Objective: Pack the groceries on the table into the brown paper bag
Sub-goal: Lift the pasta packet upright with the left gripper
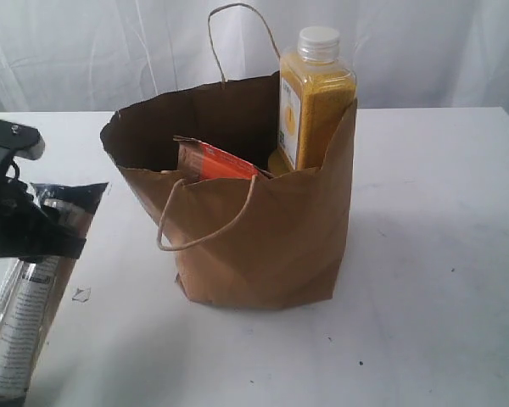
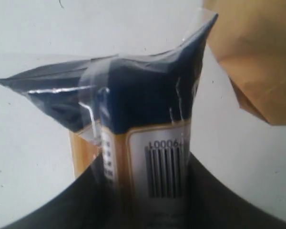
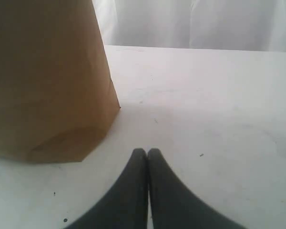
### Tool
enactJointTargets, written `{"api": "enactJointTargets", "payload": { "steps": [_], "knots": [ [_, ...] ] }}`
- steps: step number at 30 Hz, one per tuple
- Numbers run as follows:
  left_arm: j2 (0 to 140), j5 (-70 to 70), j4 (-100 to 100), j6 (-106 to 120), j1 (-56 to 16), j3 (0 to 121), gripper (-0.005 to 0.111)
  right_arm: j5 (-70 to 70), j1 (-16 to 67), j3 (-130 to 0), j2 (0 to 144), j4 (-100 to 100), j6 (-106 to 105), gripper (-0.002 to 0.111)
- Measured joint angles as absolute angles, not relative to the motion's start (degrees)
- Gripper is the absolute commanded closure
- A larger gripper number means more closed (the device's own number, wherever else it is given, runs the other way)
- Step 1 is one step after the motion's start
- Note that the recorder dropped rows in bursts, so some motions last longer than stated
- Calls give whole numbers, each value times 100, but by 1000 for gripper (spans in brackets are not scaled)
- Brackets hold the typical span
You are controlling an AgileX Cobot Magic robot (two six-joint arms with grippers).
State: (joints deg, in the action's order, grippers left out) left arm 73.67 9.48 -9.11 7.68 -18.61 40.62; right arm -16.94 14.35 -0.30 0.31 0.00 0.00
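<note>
The brown paper bag [image 1: 254, 229] stands open in the middle of the table [image 1: 433, 254]. Inside it the yellow-grain bottle [image 1: 314, 102] with white cap rises above the rim, and the brown pouch with orange label [image 1: 216, 163] leans beside it. My left gripper [image 1: 21, 225] is shut on the long navy-cream packet [image 1: 34, 288] at the left edge, left of the bag; up close the packet [image 2: 148, 124] fills the space between the dark fingers [image 2: 219, 200]. My right gripper [image 3: 147, 151] is shut and empty, low over the table beside the bag [image 3: 47, 81]. The jar, can and carton are out of view.
A white curtain [image 1: 407, 51] hangs behind the table. The bag's two loop handles [image 1: 208, 225] stick out front and back. A small scrap [image 1: 81, 294] lies on the table near the packet. White tabletop stretches right of the bag.
</note>
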Motion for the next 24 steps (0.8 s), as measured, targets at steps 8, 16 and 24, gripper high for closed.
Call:
{"api": "enactJointTargets", "payload": {
  "steps": [8, 16, 24],
  "knots": [
    [6252, 975, -784, 768, -1861, 4062, 107, -1694, 1435, -30, 31, 0, 0, 108],
    [5417, 1048, -642, 768, -1861, 4080, 107, -1694, 1435, -30, 31, 0, 0, 108],
    [5311, 1508, -491, 781, -1861, 4636, 107, -1694, 1435, -30, 31, 0, 0, 108]
  ]
}}
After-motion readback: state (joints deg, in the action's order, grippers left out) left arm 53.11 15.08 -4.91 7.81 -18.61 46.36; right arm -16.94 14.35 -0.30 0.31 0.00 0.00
